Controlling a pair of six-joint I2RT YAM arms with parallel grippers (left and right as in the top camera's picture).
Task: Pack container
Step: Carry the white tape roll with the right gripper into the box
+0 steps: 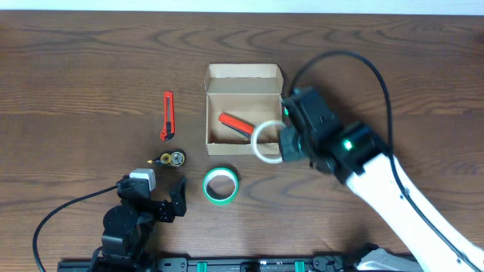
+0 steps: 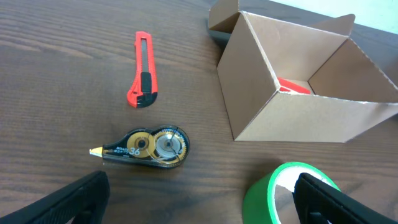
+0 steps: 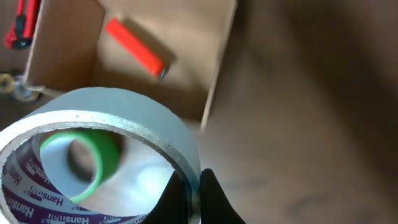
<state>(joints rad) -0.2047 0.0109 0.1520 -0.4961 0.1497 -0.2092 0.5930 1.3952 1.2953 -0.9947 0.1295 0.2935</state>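
Observation:
The container [image 1: 243, 81] is an open tan cardboard box at mid-table with its flap lid laid back at the far side; a red stapler [image 1: 236, 125] lies inside. It also shows in the left wrist view [image 2: 298, 118] and the right wrist view [image 3: 211, 37]. My right gripper [image 3: 194, 193] is shut on the wall of a white tape roll [image 1: 266, 142] and holds it in the air over the box's near right corner. My left gripper [image 2: 199, 199] is open and low at the near left, one finger beside the green tape roll [image 1: 220, 185].
A red utility knife [image 1: 167, 115] lies left of the box. A correction-tape dispenser [image 1: 171, 159] lies just near of it, in front of my left gripper. The green roll [image 2: 280, 193] stands on the table near the box's front wall.

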